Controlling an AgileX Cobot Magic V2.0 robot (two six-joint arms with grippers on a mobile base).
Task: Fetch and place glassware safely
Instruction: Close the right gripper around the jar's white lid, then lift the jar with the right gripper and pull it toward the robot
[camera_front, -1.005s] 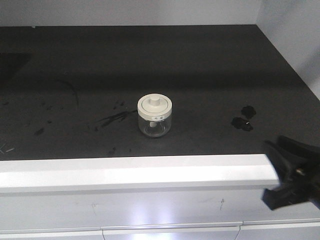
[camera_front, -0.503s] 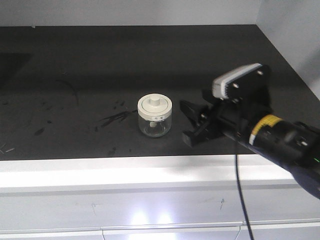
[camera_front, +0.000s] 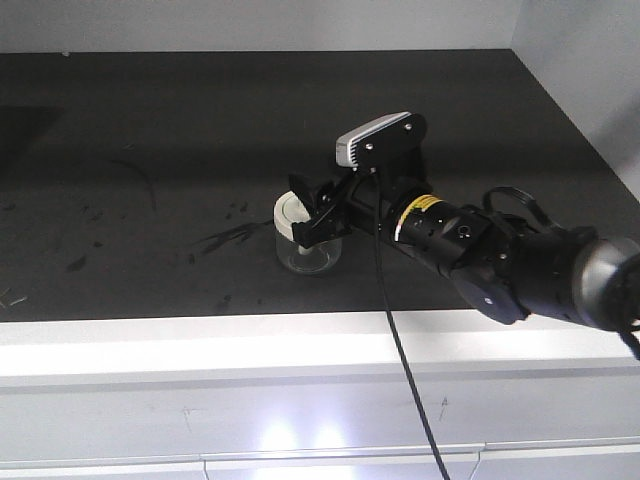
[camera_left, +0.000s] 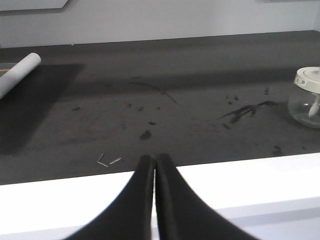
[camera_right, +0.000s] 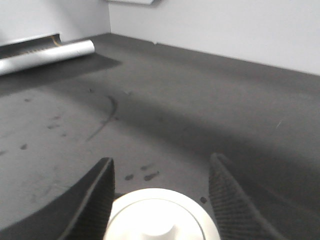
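The glassware, a squat clear jar (camera_front: 303, 258) with a cream-white lid (camera_front: 284, 213), stands upright on the dark countertop near its front edge. My right gripper (camera_front: 304, 211) reaches in from the right and is open, one finger on each side of the lid. In the right wrist view the lid (camera_right: 160, 216) sits low between the two fingers (camera_right: 105, 182), partly cut off by the frame; whether they touch it is unclear. My left gripper (camera_left: 152, 158) is shut on nothing, over the white counter edge, with the jar (camera_left: 305, 100) far to its right.
A white ledge (camera_front: 250, 345) runs along the counter's front, with drawer fronts below. A white wall (camera_front: 590, 60) closes the right side. A pale tube (camera_left: 20, 72) lies at the far left. Dark smudges (camera_front: 235, 235) and small metal bits (camera_left: 107, 161) mark the surface.
My right arm came up from the lower right over the ledge and swept left to the jar. Its open fingers now flank the lid. The jar has not moved.
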